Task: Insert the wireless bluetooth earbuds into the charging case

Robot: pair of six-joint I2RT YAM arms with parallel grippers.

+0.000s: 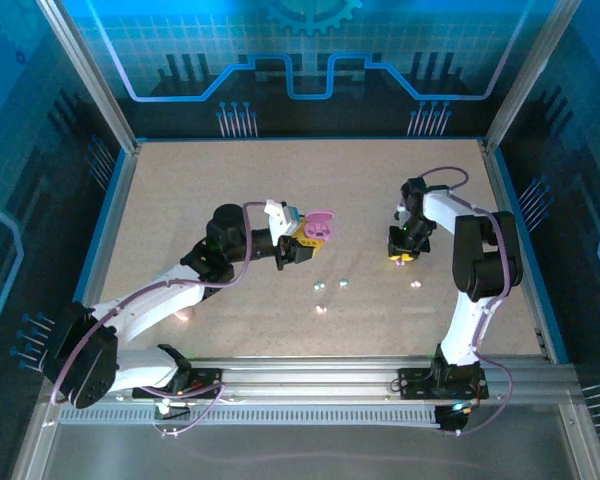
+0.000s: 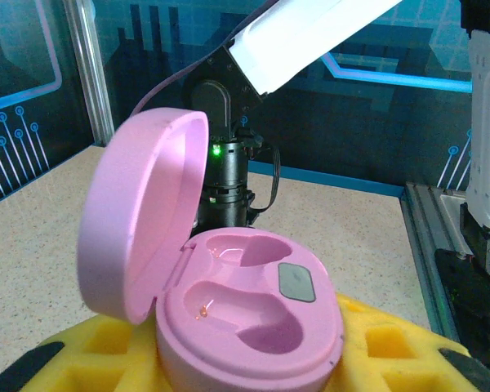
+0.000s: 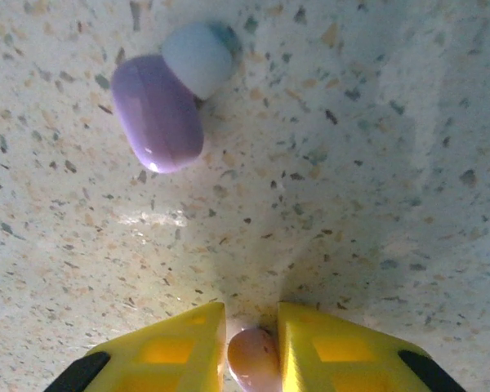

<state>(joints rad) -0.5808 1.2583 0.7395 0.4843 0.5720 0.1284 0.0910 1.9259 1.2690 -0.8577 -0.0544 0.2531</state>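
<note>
R tool (image 3: 251,349) part open around one earbud (image 3: 255,364), 2nd earbud (image 3: 159,110) ahead-left on table (image 3: 367,204); L tool (image 2: 245,359) grips open case (image 2: 253,306).

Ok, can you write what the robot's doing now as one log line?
left gripper: shut on open pink case, wells empty | right gripper: part open around pinkish earbud | loose: purple earbud on table
</note>
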